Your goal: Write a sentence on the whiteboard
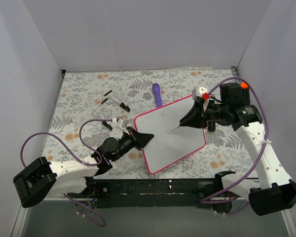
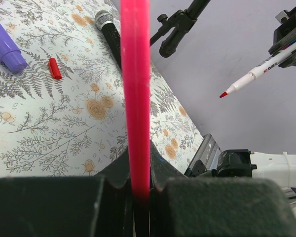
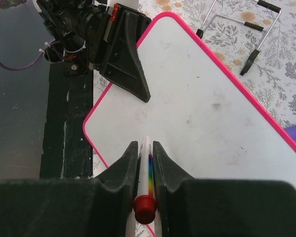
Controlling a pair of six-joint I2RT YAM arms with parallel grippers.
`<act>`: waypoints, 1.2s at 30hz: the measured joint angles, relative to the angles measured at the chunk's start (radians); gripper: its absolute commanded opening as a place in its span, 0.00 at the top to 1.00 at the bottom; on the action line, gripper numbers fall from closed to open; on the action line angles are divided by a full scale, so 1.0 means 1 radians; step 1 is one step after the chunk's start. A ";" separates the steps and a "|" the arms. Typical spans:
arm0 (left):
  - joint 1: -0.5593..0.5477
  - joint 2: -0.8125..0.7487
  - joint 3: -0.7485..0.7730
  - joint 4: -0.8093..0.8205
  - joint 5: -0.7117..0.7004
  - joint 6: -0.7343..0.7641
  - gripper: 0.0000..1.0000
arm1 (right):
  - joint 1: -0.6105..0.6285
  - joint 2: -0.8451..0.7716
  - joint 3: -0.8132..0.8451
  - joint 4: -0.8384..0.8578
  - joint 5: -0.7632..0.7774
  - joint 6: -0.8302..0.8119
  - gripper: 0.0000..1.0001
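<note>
The whiteboard (image 1: 170,133), white with a pink-red frame, lies tilted near the table's front centre. My left gripper (image 1: 145,139) is shut on its left edge; in the left wrist view the frame (image 2: 135,98) runs edge-on between the jaws of my left gripper (image 2: 138,170). My right gripper (image 1: 190,118) is shut on a white marker (image 3: 147,163) with a red end, held over the board's right half. Its red tip (image 2: 223,93) points at the board; contact cannot be told. The board face (image 3: 202,113) shows only faint smudges. No sentence is visible.
A purple pen-like stick (image 1: 157,94) lies behind the board, with a small red cap (image 2: 55,68) near it. A wire stand (image 1: 108,103) sits at the back left. A black microphone-like object (image 2: 108,29) lies on the floral cloth. A black rail (image 1: 153,187) runs along the front edge.
</note>
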 measured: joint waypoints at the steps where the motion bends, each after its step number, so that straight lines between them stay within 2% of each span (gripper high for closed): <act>1: 0.000 0.000 0.000 0.000 0.000 0.000 1.00 | 0.000 -0.001 -0.003 0.002 0.000 0.000 0.99; 11: 0.000 0.000 0.000 0.000 0.000 0.000 1.00 | 0.000 -0.011 -0.032 -0.005 0.001 -0.007 0.99; 19: 0.000 -0.011 0.000 -0.011 0.000 0.002 1.00 | 0.000 0.000 0.020 -0.182 0.056 -0.177 0.99; 24: 0.000 -0.019 0.000 -0.019 0.000 0.008 1.00 | 0.000 -0.034 0.031 -0.216 0.071 -0.251 0.99; 29: -0.001 -0.032 0.000 -0.034 0.001 0.014 1.00 | 0.000 -0.087 0.015 -0.184 0.059 -0.270 0.99; 36: -0.001 -0.062 0.000 -0.064 0.008 0.028 1.00 | 0.020 -0.171 -0.112 -0.049 0.044 -0.267 0.99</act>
